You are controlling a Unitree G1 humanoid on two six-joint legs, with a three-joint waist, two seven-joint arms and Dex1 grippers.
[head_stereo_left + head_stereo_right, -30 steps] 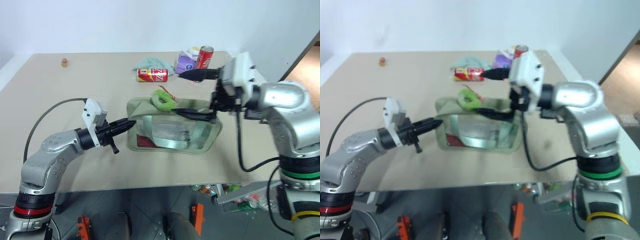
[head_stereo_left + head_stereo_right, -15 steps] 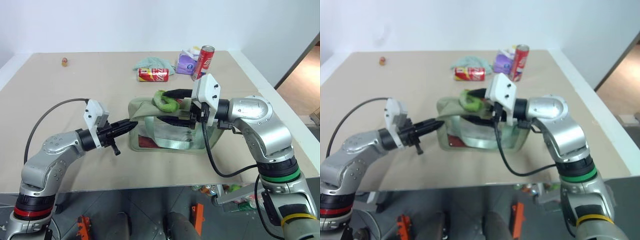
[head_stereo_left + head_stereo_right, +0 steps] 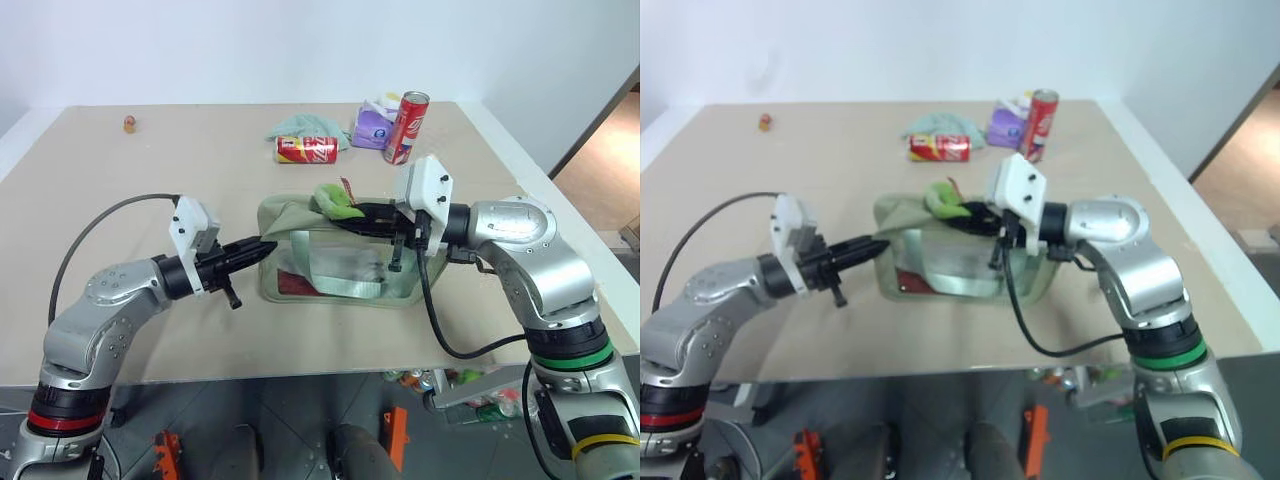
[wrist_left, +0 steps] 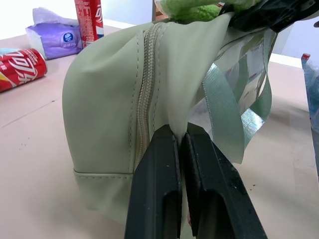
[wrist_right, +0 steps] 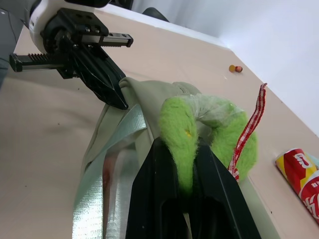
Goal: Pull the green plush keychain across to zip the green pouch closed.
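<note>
Green pouch on table, green plush keychain atop, red can behind

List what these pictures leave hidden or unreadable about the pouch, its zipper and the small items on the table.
- Zipper slider on the green pouch: head views, covered by the green plush keychain and the right tool.
- Pouch contents: blurred behind its clear window.
- Small orange item at the table's far edge: too small to identify.

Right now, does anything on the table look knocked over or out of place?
One red can lies on its side at the far end of the table, while another red can stands upright beside the purple packet. A pale teal cloth sits crumpled behind the fallen can. Nothing looks spilled.
</note>
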